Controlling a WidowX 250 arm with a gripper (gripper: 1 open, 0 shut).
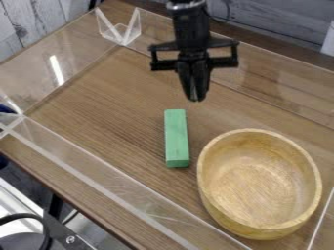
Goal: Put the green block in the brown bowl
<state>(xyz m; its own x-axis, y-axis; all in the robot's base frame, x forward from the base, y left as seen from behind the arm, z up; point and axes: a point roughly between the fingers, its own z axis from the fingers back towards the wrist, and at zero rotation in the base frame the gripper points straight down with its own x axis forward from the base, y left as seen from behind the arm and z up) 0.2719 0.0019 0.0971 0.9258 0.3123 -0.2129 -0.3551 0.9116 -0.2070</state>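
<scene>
One camera looks down across a wood-grain tabletop [92, 107] walled by clear acrylic panels [78, 166]. At the far left edge, near the back corner, a small clear plastic stand [120, 25] sits folded against the wall, and bright reflections streak the panel along the left side.

Toward the middle of the tabletop lies the green block [177, 137], a flat, elongated bar resting flat on the wood with its long axis running roughly from the far side toward the near edge. Nothing touches it; bare wood shows all around it.

Above and behind the block, toward the far edge, hangs the black robot arm [190, 20] with its gripper [197, 94] pointing steeply down. Both fingers [196, 83] are pressed together into a single dark point, with no gap between them and nothing pinched there. A black crossbar juts out to either side at the wrist. The fingertip point is clear of the block, raised off the wood, with a stretch of tabletop visible between the two.

Right of the block, near the front right corner, sits the brown bowl [308, 186], a wide, shallow, light wooden dish with a thick rim and visible grain. Its hollow holds nothing. The bowl's left rim is just beside the block's near end, without touching it.
</scene>
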